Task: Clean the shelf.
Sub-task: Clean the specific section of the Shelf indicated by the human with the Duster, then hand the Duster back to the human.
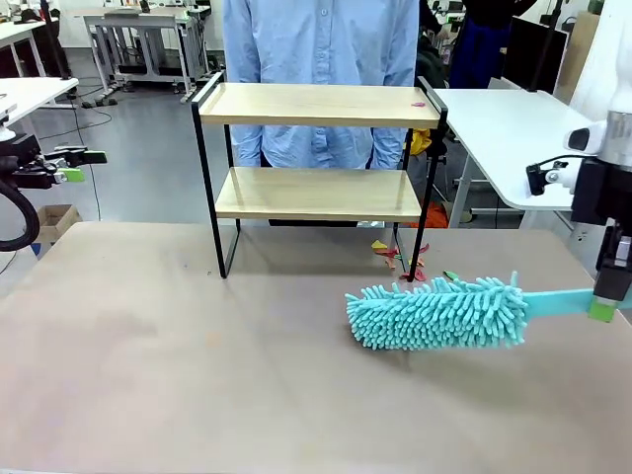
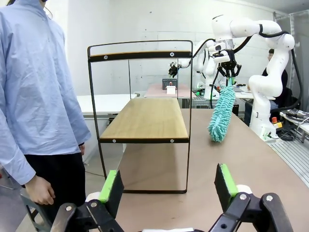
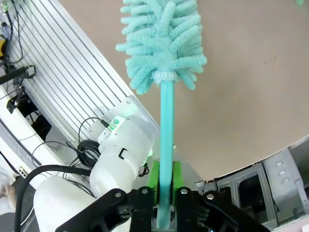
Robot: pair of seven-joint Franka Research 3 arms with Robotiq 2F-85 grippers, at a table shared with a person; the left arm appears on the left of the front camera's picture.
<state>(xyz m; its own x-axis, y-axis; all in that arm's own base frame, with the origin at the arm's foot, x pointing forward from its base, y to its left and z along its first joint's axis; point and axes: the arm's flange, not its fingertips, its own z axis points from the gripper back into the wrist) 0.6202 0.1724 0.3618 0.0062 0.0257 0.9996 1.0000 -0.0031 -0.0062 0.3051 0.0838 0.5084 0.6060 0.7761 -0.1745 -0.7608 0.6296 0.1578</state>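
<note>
The right gripper (image 1: 609,296) is clenching the flat handle of a turquoise microfibre duster (image 1: 439,313), its green pads (image 3: 175,176) pressing on either side of the handle close to its end. From this claw the duster is extending sideways toward the middle of the table (image 1: 148,375), its shaggy head hanging just above the tabletop or resting on it; which of the two cannot be told. In the right wrist view the handle is running straight up from between the fingers to the fluffy head (image 3: 161,41).

The shelf (image 1: 318,148), a two-tier rack of light wooden boards in a thin black frame, is standing upright at the far edge of the table, beyond the duster head and well apart from the right gripper. Both boards are lying level. Small coloured scraps (image 1: 400,259) are lying on the table by the rack's near right leg, between the shelf and the duster.

The left gripper (image 2: 169,186) is standing released, jaws wide apart and holding nothing. The shelf (image 2: 145,118) is standing ahead of this claw, near but not touching. A person in a light blue shirt (image 1: 318,49) is standing directly behind the shelf
</note>
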